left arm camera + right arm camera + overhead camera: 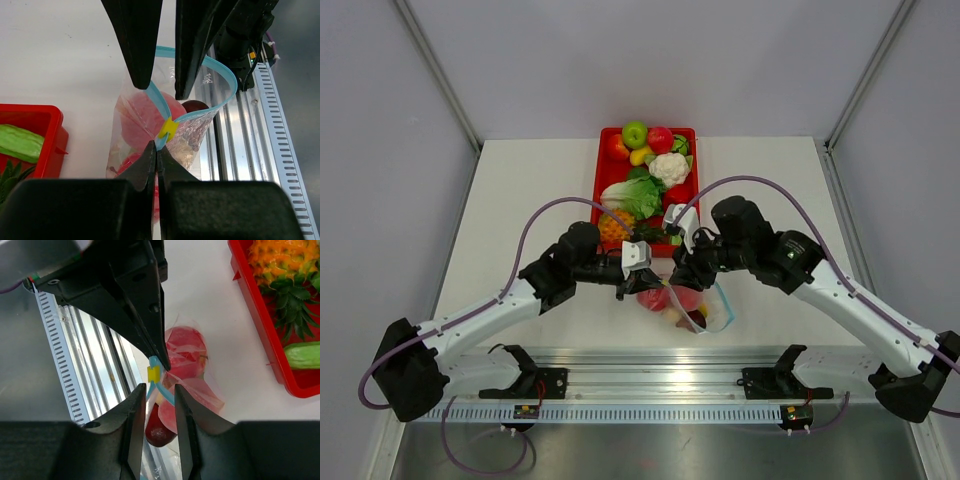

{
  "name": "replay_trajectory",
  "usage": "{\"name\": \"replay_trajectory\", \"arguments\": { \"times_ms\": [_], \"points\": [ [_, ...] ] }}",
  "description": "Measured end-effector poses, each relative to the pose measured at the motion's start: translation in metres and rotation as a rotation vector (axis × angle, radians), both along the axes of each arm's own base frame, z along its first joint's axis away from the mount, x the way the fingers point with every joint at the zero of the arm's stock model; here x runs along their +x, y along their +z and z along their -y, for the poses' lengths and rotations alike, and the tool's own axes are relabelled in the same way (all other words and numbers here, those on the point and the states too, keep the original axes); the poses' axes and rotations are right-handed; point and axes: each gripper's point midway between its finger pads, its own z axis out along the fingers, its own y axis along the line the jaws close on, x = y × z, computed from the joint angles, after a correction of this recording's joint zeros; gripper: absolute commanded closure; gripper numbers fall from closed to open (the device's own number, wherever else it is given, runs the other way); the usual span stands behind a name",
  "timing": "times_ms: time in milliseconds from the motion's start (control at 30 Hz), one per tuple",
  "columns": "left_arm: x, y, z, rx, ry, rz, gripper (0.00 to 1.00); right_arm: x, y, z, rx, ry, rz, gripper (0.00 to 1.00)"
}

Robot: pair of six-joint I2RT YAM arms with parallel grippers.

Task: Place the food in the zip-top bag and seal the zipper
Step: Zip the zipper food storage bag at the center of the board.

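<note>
Zipper (159, 105) of the bag (145, 125), lying near the table (60, 50) front edge, is pinched beside its yellow tab (169, 128) by closed left fingers (142, 167) and straddled by parted right fingers (135, 415), so gaps could be left unsealed by an uneven pull.

We see a crinkly clear plastic bag (201, 127), glossy red plastic tray (31, 119), ribbed metal rail (237, 150), matt white table (60, 50).
</note>
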Motion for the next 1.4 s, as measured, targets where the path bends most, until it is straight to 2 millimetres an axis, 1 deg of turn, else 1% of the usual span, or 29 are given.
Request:
{"name": "replay_trajectory", "arguments": {
  "times_ms": [167,333,467,567,667,767,900,1033,1067,1100,1133,1167,1400],
  "points": [
    [-0.002,0.0,0.0,0.002,-0.006,-0.017,1.0,-0.003,-0.003,-0.01,0.009,0.022,0.02,0.62],
    [-0.002,0.0,0.0,0.002,-0.005,-0.026,1.0,-0.006,-0.017,-0.013,-0.001,0.025,0.005,0.61],
    [-0.002,0.0,0.001,0.002,-0.004,-0.029,1.0,-0.008,-0.023,-0.015,-0.008,0.02,0.004,0.62],
    [-0.003,0.001,0.001,0.002,-0.004,-0.033,1.0,-0.007,-0.025,-0.018,-0.003,0.02,0.012,0.68],
    [-0.003,0.002,0.001,0.001,-0.006,-0.033,1.0,-0.005,-0.025,-0.018,0.001,0.008,0.021,0.78],
    [-0.003,0.002,0.001,0.003,-0.006,-0.036,1.0,-0.004,-0.023,-0.019,0.008,0.001,0.024,0.85],
    [-0.003,0.002,0.0,0.004,-0.005,-0.036,1.0,-0.003,-0.023,-0.019,0.011,-0.007,0.022,0.87],
    [-0.003,0.001,0.0,0.008,-0.006,-0.039,1.0,-0.003,-0.024,-0.019,0.014,-0.014,0.017,0.85],
    [-0.003,0.001,0.0,0.008,-0.005,-0.039,1.0,-0.003,-0.024,-0.019,0.015,-0.016,0.015,0.87],
    [-0.003,0.001,0.0,0.008,-0.005,-0.039,1.0,-0.003,-0.024,-0.019,0.015,-0.017,0.014,0.94],
    [-0.003,0.001,0.0,0.008,-0.005,-0.039,1.0,-0.003,-0.024,-0.019,0.016,-0.02,0.013,0.98],
    [-0.003,0.001,0.0,0.008,-0.005,-0.039,1.0,-0.003,-0.024,-0.019,0.016,-0.024,0.013,1.0],
    [0.002,0.005,-0.001,-0.006,0.016,-0.049,1.0,-0.002,-0.023,-0.015,0.038,-0.05,0.032,1.0]
  ]
}}
